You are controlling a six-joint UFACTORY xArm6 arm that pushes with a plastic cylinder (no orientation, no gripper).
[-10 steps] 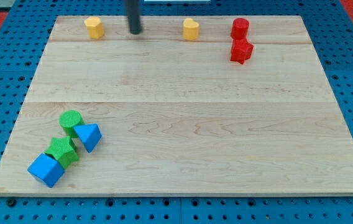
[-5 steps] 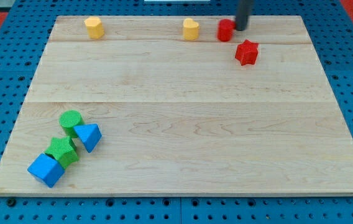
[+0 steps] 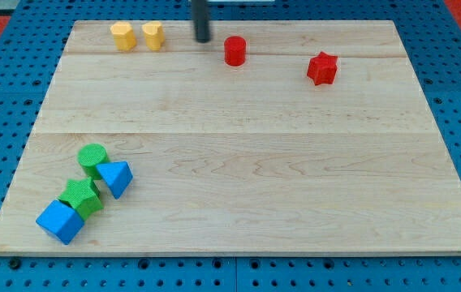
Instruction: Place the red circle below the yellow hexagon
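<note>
- My tip point(image 3: 203, 39) is a plain rod without fingers; it touches no block.
- Red circle point(image 3: 234, 50) lies on the bench point(image 3: 239, 162), at four o'clock from my tip.
- Yellow hexagon point(image 3: 122, 36) sits well apart at nine o'clock, close to the yellow heart point(image 3: 153, 36).

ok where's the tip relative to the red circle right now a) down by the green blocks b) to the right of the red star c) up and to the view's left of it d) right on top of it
c: my tip sits just up-left of the red circle, with a small gap between them.
</note>
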